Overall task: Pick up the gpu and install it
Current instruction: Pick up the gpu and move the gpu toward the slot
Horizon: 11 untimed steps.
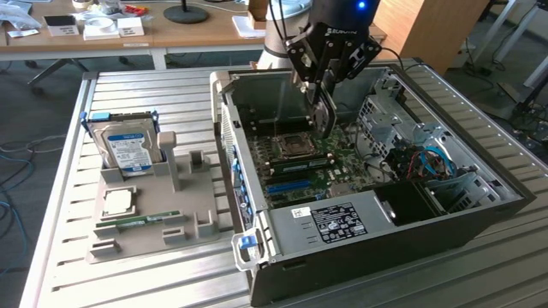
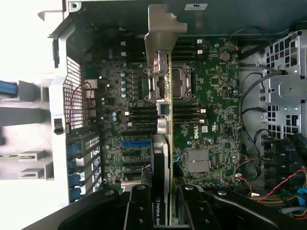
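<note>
Motherboard (image 2: 216, 96) below, gpu (image 2: 166, 143) in tool (image 2: 165, 207)

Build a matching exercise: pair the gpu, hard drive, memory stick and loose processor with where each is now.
1 gpu
2 hard drive
3 memory stick
4 processor

A upright in the grey holder
B flat on the holder, between hard drive and memory stick
C gripped in the gripper, over the motherboard
D flat on the holder, beyond the processor from the hard drive

Pairs: 1-C, 2-A, 3-D, 4-B
</note>
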Each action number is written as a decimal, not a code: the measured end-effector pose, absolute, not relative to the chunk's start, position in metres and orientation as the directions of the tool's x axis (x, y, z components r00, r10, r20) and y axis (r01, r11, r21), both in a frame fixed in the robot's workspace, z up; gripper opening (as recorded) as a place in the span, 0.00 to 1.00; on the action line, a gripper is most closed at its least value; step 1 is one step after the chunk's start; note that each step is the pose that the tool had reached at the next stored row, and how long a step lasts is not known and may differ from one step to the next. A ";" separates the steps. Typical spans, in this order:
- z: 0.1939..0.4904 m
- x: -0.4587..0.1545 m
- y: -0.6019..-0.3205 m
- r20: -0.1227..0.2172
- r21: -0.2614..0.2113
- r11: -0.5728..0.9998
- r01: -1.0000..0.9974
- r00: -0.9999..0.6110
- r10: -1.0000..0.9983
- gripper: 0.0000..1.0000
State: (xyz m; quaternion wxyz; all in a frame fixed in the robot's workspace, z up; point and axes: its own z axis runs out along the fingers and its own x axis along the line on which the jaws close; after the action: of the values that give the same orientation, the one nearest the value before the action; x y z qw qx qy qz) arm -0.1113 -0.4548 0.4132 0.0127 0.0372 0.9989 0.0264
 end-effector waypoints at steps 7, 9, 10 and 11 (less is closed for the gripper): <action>0.413 -0.109 -0.455 -0.023 0.054 0.996 0.073 -0.997 0.075 0.27; 0.413 -0.108 -0.455 -0.023 0.054 0.996 0.073 -0.997 0.075 0.27; 0.413 -0.107 -0.455 -0.023 0.054 0.996 0.073 -0.997 0.074 0.27; 0.413 -0.106 -0.455 -0.023 0.054 0.996 0.073 -0.997 0.074 0.27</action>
State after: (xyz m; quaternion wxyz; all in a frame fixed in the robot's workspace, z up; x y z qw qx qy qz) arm -0.1065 -0.4547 0.4132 0.0127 0.0369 0.9989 0.0264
